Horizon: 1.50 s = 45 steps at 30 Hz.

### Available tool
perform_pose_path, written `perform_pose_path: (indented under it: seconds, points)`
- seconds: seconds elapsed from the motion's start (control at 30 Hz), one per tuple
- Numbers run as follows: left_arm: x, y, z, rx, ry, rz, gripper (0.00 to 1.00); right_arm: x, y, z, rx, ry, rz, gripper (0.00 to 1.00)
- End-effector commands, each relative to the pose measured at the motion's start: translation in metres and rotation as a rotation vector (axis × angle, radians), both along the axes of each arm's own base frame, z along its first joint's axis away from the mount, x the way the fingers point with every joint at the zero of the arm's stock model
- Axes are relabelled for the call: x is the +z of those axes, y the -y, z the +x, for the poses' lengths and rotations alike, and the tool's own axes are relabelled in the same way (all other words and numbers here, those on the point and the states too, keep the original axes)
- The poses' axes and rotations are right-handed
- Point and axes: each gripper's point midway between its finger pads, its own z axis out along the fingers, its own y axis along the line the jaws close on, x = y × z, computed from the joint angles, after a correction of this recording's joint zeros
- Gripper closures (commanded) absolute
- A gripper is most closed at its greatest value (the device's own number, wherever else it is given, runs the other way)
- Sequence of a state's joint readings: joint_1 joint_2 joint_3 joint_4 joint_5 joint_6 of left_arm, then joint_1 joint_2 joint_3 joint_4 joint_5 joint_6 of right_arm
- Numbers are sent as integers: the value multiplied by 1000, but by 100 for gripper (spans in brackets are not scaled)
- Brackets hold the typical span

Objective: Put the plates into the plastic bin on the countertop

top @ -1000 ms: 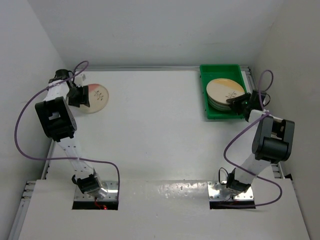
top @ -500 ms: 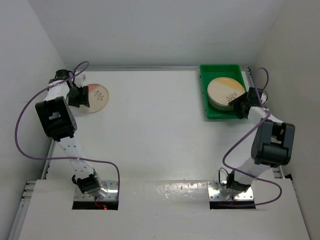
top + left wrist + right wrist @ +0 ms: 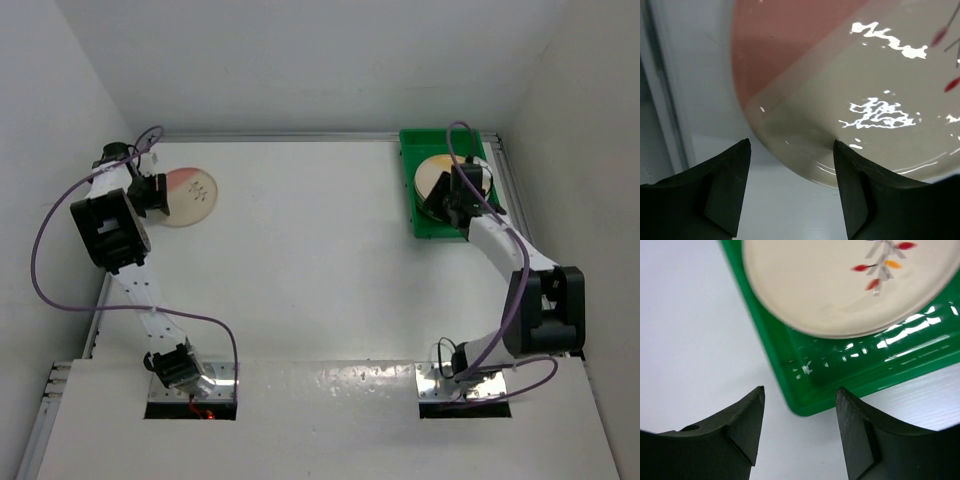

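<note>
We see right claw (image 3: 800, 394) swung from beside the plastic bin (image 3: 805, 405) to over its plates (image 3: 840, 285) — open, empty. Left claw (image 3: 791, 145), open, empty, at rim of the pink plate (image 3: 865, 75), far left of bin.

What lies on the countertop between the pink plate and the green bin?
Nothing: the top external view shows only bare white countertop between plate and bin.

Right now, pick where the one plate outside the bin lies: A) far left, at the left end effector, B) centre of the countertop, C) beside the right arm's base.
A: the pink-sectioned plate lies far left, at the open left end effector.
</note>
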<state>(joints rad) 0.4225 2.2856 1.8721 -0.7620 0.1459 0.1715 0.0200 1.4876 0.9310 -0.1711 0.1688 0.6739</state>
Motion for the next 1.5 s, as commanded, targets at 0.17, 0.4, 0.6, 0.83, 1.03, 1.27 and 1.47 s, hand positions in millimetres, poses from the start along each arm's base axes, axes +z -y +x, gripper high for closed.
perform_pose_path:
  seconds: [0.17, 0.4, 0.6, 0.83, 1.03, 1.27, 1.47]
  points:
    - [-2, -10, 2, 38, 5, 1, 33, 51, -54, 8, 216, 110, -143, 42]
    - [-53, 32, -10, -82, -94, -161, 83, 83, -87, 19, 306, 169, -228, 40]
    - [-44, 138, -16, -510, -81, -190, 94, 79, -137, 19, 508, 152, -219, 36]
    - [-57, 200, -46, -651, -178, -203, 67, 59, -179, 5, 645, 115, -187, 36]
    - [-74, 223, -77, -710, -272, -212, 65, 49, -189, -4, 691, 98, -204, 34]
    - [-73, 251, -82, -789, -289, -179, 100, 16, -231, -20, 878, 1, 12, 26]
    - [30, 291, -49, -902, -2, -144, 100, -10, -277, -31, 1056, -122, 248, 21]
